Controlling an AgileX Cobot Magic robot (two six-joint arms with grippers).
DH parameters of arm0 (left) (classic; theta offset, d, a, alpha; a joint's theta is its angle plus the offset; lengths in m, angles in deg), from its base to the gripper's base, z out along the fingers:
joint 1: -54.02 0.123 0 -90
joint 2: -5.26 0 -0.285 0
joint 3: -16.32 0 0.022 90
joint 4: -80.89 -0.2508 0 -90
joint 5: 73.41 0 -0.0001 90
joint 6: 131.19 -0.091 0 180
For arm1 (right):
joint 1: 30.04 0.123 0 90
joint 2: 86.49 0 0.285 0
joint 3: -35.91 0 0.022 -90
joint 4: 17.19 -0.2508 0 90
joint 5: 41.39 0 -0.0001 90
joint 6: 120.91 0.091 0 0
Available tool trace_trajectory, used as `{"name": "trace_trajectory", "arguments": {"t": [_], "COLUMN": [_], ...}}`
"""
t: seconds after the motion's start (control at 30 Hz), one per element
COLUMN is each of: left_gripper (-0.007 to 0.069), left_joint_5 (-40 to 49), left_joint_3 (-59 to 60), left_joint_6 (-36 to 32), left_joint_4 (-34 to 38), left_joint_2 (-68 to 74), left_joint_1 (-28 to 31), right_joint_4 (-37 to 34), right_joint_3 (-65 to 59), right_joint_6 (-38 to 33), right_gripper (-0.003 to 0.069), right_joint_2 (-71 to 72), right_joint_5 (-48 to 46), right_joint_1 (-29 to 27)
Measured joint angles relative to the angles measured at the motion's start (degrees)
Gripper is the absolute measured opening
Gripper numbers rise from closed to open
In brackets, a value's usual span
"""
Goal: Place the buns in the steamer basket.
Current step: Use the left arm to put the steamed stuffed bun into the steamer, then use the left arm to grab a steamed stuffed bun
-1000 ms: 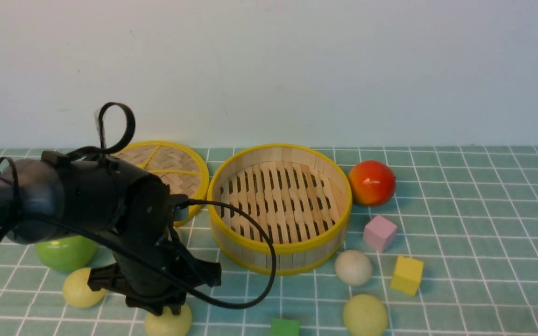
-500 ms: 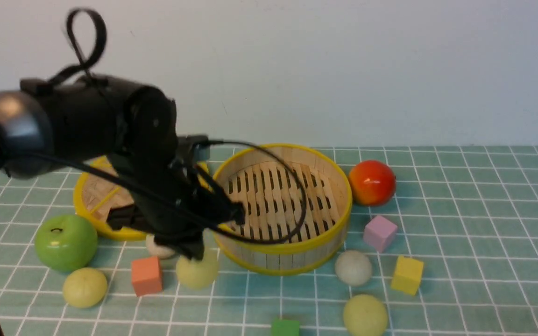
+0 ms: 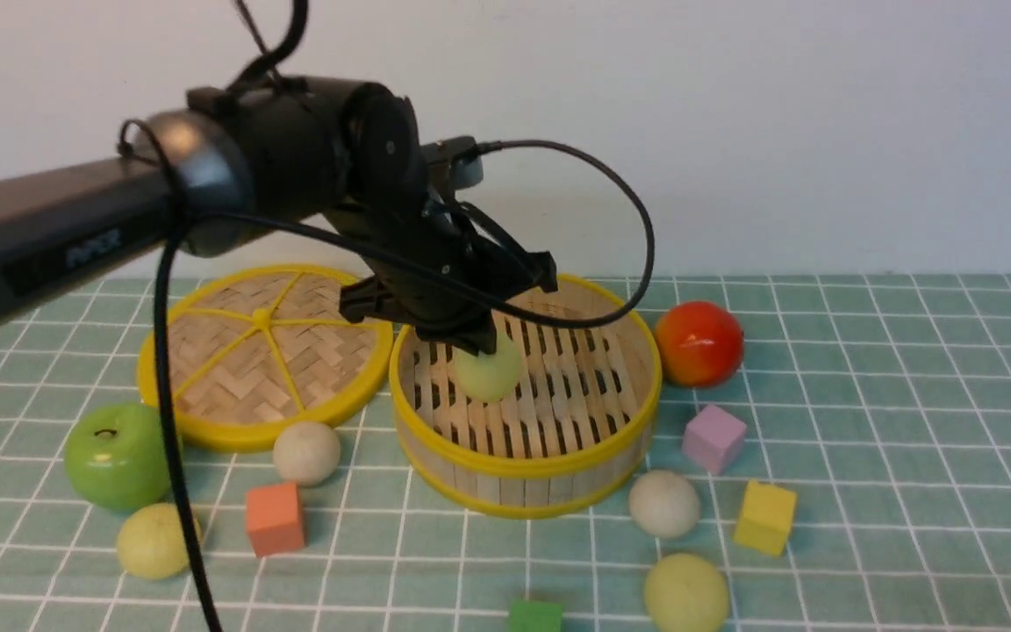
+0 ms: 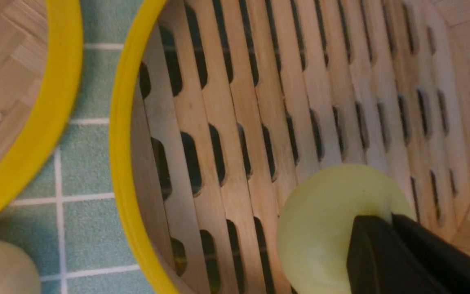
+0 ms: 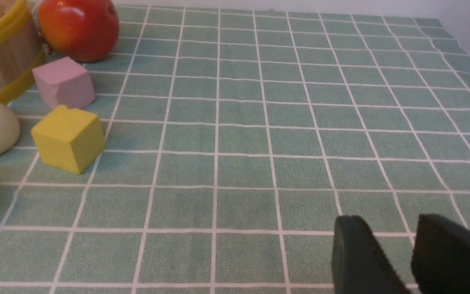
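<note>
At frame centre, a pale yellow-green bun (image 3: 490, 376) is pinched in the left gripper (image 3: 470, 341) inside the wall of the steamer basket (image 3: 527, 467), close over its slats; whether it touches them cannot be told. A second ago this gripper was low at lower left, down at the checked cloth (image 3: 865, 395). The carry is thus done, and release is judged to be next. Four loose buns (image 3: 306, 452) are left on the cloth. The right gripper (image 5: 388, 228) is spread and empty.
</note>
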Motion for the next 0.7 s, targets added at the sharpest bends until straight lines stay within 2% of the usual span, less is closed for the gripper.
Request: {"name": "trace_trajectory", "arguments": {"t": [0.17, 0.27, 0.37, 0.4, 0.43, 0.53, 0.6, 0.63, 0.7], "left_gripper": [0.0025, 0.0077, 0.0143, 0.0212, 0.0220, 0.0336, 0.0370, 0.0381, 0.0383], "left_joint_5": [0.5, 1.4, 3.2, 5.4, 6.1, 13.0, 17.3, 20.3, 22.5], "left_joint_3": [-0.2, -0.3, -1.4, -2.8, -3.0, -6.0, -7.4, -7.7, -7.6], "left_joint_6": [2.6, 4.9, 5.8, 5.9, 5.9, 5.9, 6.0, 6.2, 6.6], "left_joint_4": [0.2, -0.3, -0.7, -1.3, -1.5, -6.7, -11.9, -17.2, -20.4], "left_joint_2": [2.9, 3.3, 3.3, 3.1, 3.0, 0.6, -2.4, -4.8, -7.4], "left_joint_1": [0.0, 0.0, 0.0, 0.0, 0.0, 0.0, 0.0, 0.0, 0.0], "right_joint_4": [0.0, 0.0, 0.0, 0.0, 0.0, 0.0, 0.0, 0.0, 0.0], "right_joint_3": [0.0, 0.0, 0.0, 0.0, 0.0, 0.0, 0.0, 0.0, 0.0], "right_joint_6": [0.0, 0.0, 0.0, 0.0, 0.0, 0.0, 0.0, 0.0, 0.0], "right_gripper": [0.0238, 0.0238, 0.0238, 0.0238, 0.0238, 0.0238, 0.0238, 0.0238, 0.0238], "right_joint_2": [0.0, 0.0, 0.0, 0.0, 0.0, 0.0, 0.0, 0.0, 0.0], "right_joint_5": [0.0, 0.0, 0.0, 0.0, 0.0, 0.0, 0.0, 0.0, 0.0], "right_joint_1": [0.0, 0.0, 0.0, 0.0, 0.0, 0.0, 0.0, 0.0, 0.0]}}
